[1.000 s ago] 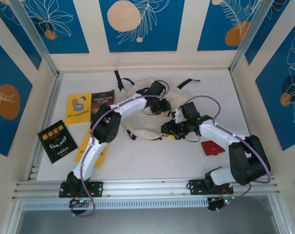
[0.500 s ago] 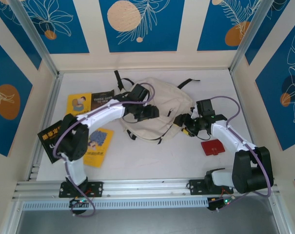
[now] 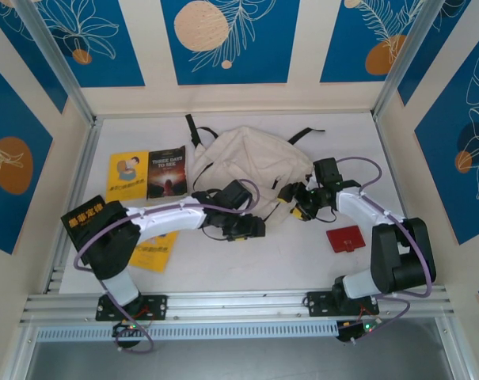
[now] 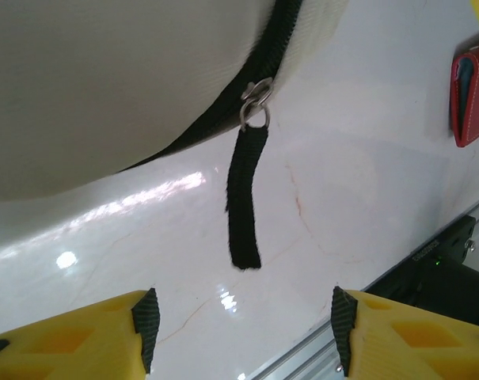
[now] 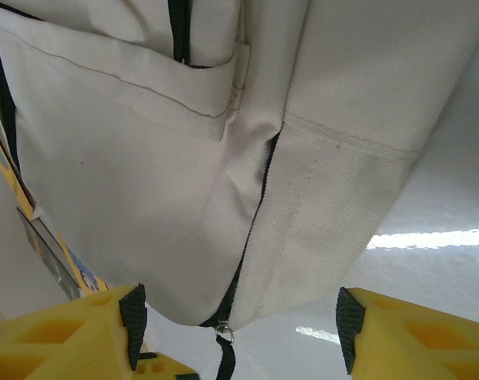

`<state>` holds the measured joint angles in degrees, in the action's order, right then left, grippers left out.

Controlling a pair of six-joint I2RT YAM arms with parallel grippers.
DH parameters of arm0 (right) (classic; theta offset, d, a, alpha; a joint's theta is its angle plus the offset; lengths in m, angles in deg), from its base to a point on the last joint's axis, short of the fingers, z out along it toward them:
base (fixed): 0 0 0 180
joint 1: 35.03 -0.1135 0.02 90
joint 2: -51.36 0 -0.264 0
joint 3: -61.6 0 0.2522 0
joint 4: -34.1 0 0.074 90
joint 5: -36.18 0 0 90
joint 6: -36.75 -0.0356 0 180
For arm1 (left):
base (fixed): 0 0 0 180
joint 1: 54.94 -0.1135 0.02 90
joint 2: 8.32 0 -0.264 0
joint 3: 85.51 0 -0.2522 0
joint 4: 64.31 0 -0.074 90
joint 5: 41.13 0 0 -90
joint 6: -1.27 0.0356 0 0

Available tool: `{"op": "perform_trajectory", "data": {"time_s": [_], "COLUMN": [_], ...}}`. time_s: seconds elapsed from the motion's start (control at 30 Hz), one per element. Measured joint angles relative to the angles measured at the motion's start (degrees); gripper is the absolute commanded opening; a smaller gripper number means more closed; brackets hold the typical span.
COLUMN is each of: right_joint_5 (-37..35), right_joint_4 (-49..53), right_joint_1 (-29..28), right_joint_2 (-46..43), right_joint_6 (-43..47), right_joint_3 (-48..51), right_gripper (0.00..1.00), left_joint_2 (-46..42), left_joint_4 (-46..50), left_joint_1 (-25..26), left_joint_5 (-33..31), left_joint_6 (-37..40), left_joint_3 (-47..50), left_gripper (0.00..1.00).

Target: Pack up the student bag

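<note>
Near the front edge of the table point(image 3: 287, 265) a flat red case point(image 3: 344, 238) lies by the right arm. The left gripper point(image 3: 251, 228) hangs at the near edge of the student bag point(image 3: 247, 162), fingers point(image 4: 104, 328) spread and empty with a black zip pull point(image 4: 245, 198) just ahead, while the right gripper point(image 3: 296, 204) faces the bag's right near corner, jaws likewise parted and holding nothing. The bag lies flat mid-table, its straps toward the far wall, a yellow book point(image 3: 128, 176) and a dark book point(image 3: 167, 172) beside it on the left.

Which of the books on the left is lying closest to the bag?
The dark Three Days to See paperback, right beside the student bag; the two yellow books and the black one lie farther off.
</note>
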<state>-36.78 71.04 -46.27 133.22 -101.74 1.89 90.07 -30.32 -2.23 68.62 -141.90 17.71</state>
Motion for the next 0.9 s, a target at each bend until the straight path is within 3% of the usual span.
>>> {"op": "perform_trajectory", "data": {"time_s": [0.33,0.63,0.77,0.9], "right_joint_5": [1.40,2.47,2.91,2.89], "right_joint_4": [-2.36,-4.31,-5.66,-6.51], "right_joint_1": [-3.17,-4.09,-4.09,-4.09], "right_joint_2": [3.48,7.08,9.14,11.30], "right_joint_6": [-1.92,-2.58,-2.58,-2.73], "right_joint_3": [-0.44,-0.55,-0.55,-0.55], "right_gripper": [0.62,0.57,0.57,0.57], "left_joint_2": [4.63,4.92,4.92,4.90], "left_joint_4": [-5.14,-5.70,-5.66,-4.07], "left_joint_1": [0.46,0.46,0.46,0.46], "left_joint_5": [-0.33,-1.77,-2.25,-3.89], "left_joint_6": [-1.79,-1.95,-1.88,-1.03], "left_joint_3": [-0.02,-0.94,-1.03,-1.33], "left_gripper": [0.45,0.18,0.00,0.00]}}
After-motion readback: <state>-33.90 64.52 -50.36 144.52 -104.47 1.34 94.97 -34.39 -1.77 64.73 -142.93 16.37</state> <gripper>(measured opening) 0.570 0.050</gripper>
